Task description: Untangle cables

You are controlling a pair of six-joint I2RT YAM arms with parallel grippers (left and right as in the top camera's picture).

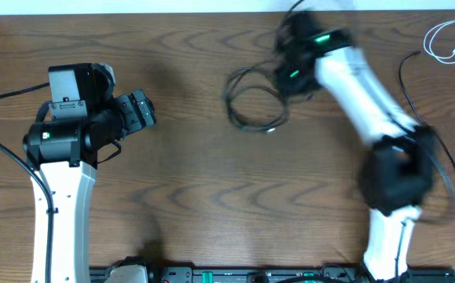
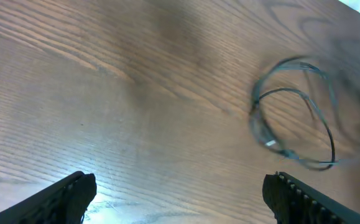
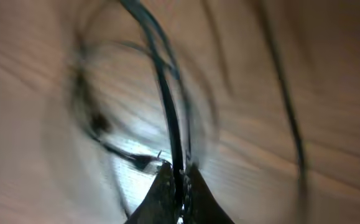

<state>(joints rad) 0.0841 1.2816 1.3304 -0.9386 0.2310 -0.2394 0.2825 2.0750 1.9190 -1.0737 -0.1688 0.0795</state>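
The right gripper (image 3: 178, 179) clamps shut on a black cable (image 3: 167, 106) at upper centre of the overhead view; the left gripper (image 2: 178, 190) gapes wide over bare table (image 2: 136, 93) at left.

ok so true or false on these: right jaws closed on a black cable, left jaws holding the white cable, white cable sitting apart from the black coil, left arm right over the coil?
1. The right jaws are shut on a black cable. True.
2. The left jaws hold the white cable. False: they stand open and empty over bare table; the white cable lies at the far right corner.
3. The white cable lies apart from the black coil. True.
4. The left arm is directly over the coil. False: it sits well off to the coil's left.
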